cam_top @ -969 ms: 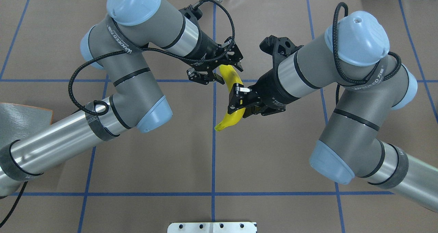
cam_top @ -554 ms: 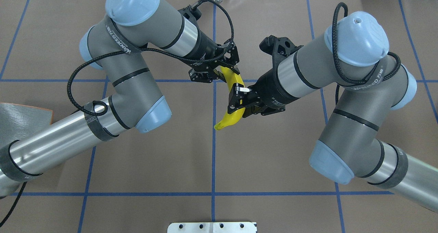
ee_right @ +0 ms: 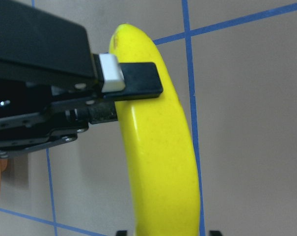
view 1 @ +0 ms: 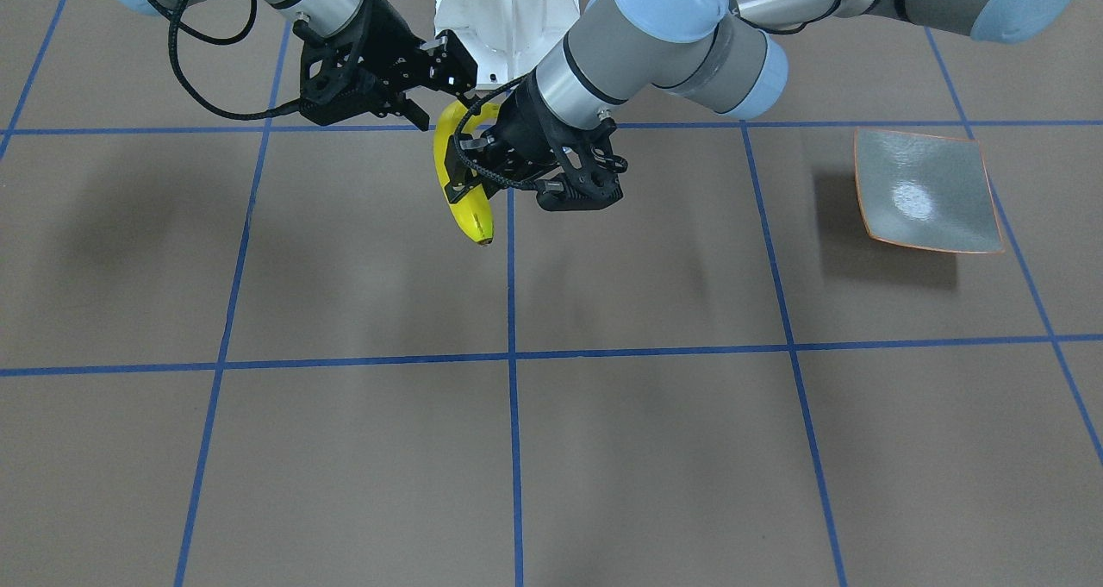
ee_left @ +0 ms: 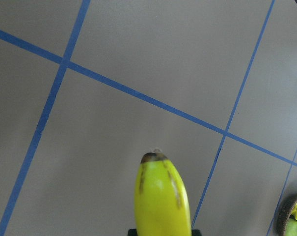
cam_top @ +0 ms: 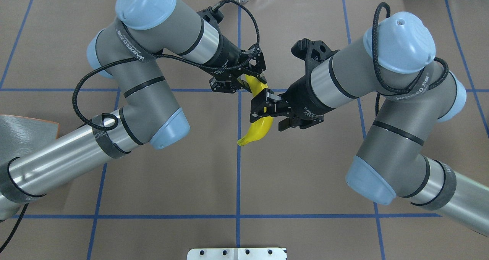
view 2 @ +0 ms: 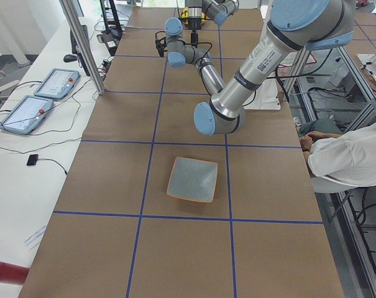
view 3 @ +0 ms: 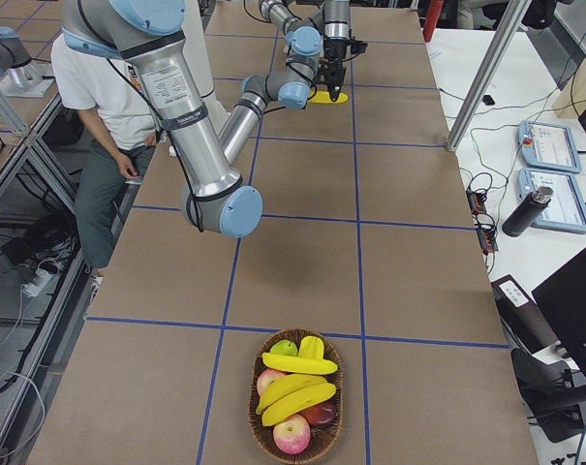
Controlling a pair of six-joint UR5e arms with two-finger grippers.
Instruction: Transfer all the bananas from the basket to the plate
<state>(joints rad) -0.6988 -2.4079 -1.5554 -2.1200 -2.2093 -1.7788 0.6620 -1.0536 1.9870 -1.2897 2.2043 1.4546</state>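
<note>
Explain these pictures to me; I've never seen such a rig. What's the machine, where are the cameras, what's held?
A two-armed robot works at a brown table taped with blue lines. Cameras look from overhead, from across the table, from each end and from each wrist. Above the middle, the left gripper is shut on one end of a banana; the right gripper has its jaws either side of the banana's middle, seemingly open. An empty plate lies toward the robot's left; a basket of bananas and apples sits toward its right.
</note>
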